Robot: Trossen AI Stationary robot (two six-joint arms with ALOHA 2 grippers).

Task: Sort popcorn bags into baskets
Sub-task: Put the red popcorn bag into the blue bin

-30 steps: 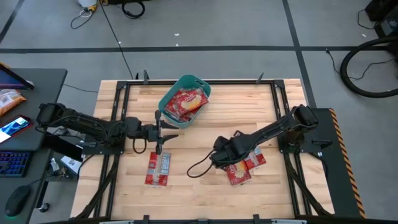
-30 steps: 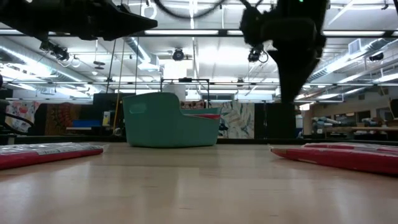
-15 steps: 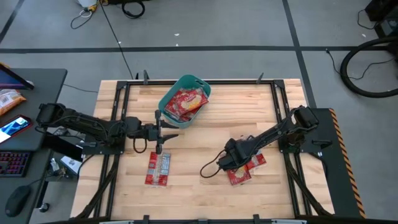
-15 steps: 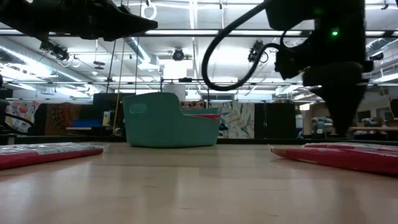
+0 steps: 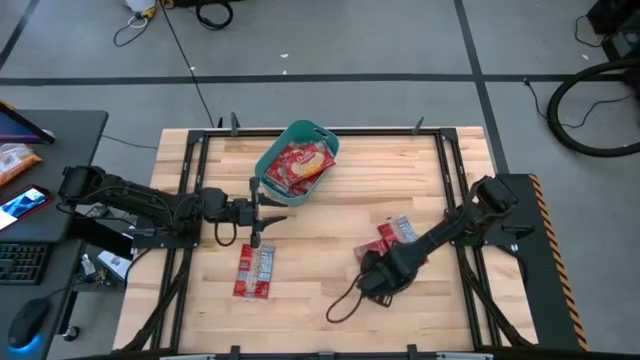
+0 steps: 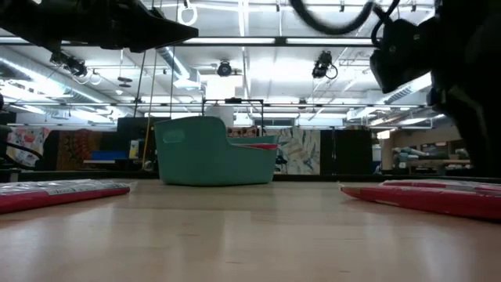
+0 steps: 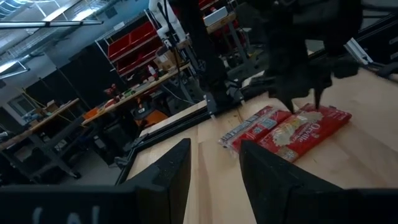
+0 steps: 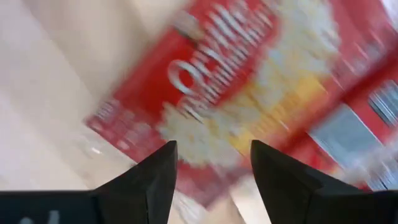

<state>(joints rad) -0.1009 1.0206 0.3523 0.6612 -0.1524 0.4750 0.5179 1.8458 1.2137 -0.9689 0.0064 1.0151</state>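
The teal tub stands at the far middle of the table with several red popcorn bags lying in it; it also shows in the low view. One more bag lies flat at the near left. Another bag lies right of centre. My right gripper is open and points down over a bag that fills its wrist view; the arm hides this bag from above. My left gripper is open, held level in the air near the tub, above the left bag.
A black cable loops from my right arm onto the near table. Dark rails run along the table's left and right sides. A desk with a phone and an orange packet stands beyond the left edge.
My right gripper has moved toward the table's near edge and a little to the right, from beside the right-hand bags to over them. Its arm now covers those bags and has uncovered one bag farther back. The bags and my left arm have stayed in place.
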